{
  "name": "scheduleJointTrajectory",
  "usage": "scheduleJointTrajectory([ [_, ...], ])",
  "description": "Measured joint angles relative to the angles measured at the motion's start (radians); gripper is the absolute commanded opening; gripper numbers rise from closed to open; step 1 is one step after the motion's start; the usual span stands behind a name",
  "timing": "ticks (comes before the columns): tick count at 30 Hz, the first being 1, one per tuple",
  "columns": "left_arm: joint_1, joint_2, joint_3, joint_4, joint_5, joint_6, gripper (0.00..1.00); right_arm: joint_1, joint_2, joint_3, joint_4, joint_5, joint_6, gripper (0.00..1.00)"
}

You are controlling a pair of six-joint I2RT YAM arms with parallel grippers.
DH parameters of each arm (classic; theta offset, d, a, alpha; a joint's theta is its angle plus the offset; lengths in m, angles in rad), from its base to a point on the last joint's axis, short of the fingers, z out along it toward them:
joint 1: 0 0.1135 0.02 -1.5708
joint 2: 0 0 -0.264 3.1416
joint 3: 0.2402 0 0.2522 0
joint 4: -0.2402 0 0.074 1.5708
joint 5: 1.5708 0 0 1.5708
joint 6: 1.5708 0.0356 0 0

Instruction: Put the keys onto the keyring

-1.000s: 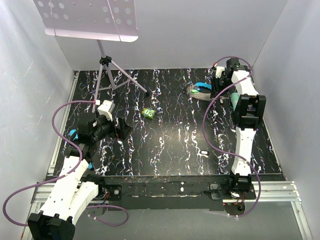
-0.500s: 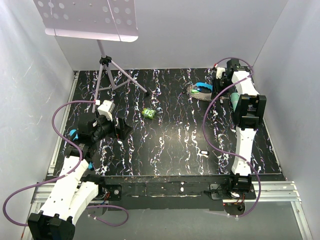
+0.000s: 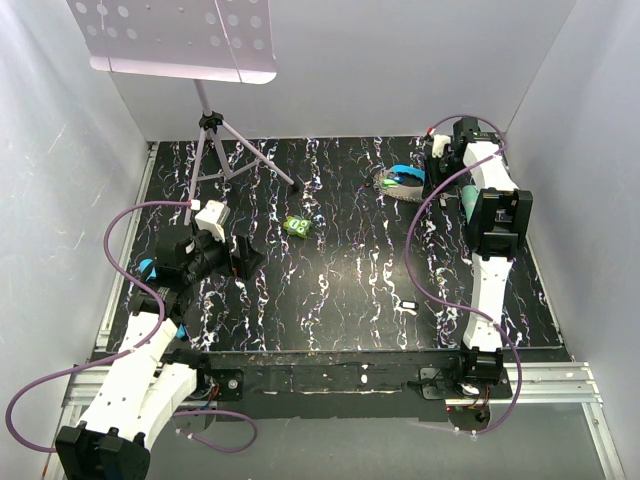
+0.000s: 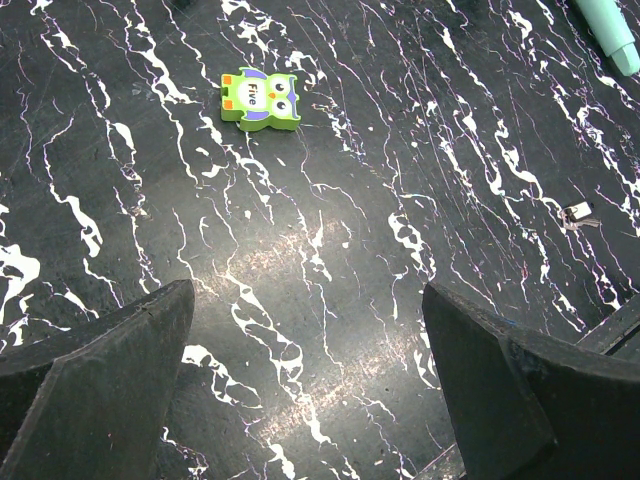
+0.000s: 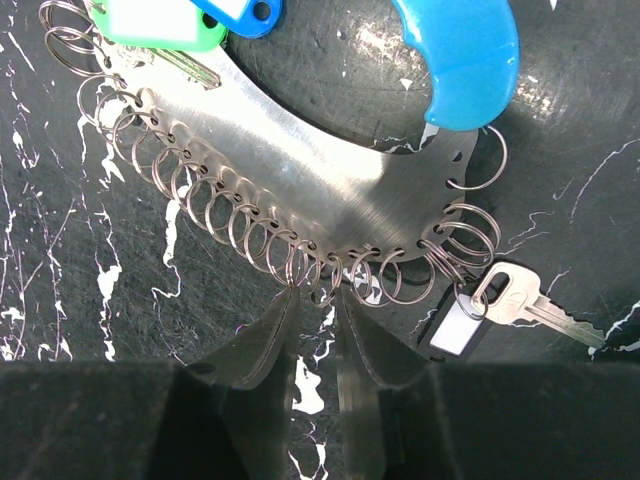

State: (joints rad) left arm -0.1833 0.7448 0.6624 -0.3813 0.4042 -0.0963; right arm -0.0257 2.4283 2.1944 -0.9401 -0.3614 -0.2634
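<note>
Steel keyring [image 5: 300, 170] arcing upper-left to lower-right | key [image 5: 530, 308] pointing right | my right gripper [image 5: 315, 297] sitting nearly together at its lower edge, hold unclear | my left gripper [image 4: 308, 290] gaping

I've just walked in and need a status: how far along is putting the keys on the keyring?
Partly done: a dark-tagged key hangs from a ring on the keyring. In hand: the right gripper sits at its edge rings. Left: one small key lies loose, far from it; the left gripper hangs open.
</note>
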Motion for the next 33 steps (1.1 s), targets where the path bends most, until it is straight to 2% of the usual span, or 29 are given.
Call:
scheduleJointTrajectory([
  [15,0.0,0.0,0.0,0.0,0.0,0.0,0.98,-0.04,0.0,0.01,-0.008,0.02,-0.094,0.34],
  [33,0.0,0.001,0.0,0.0,0.0,0.0,0.98,-0.018,0.0,0.035,-0.031,0.026,-0.159,0.39],
])
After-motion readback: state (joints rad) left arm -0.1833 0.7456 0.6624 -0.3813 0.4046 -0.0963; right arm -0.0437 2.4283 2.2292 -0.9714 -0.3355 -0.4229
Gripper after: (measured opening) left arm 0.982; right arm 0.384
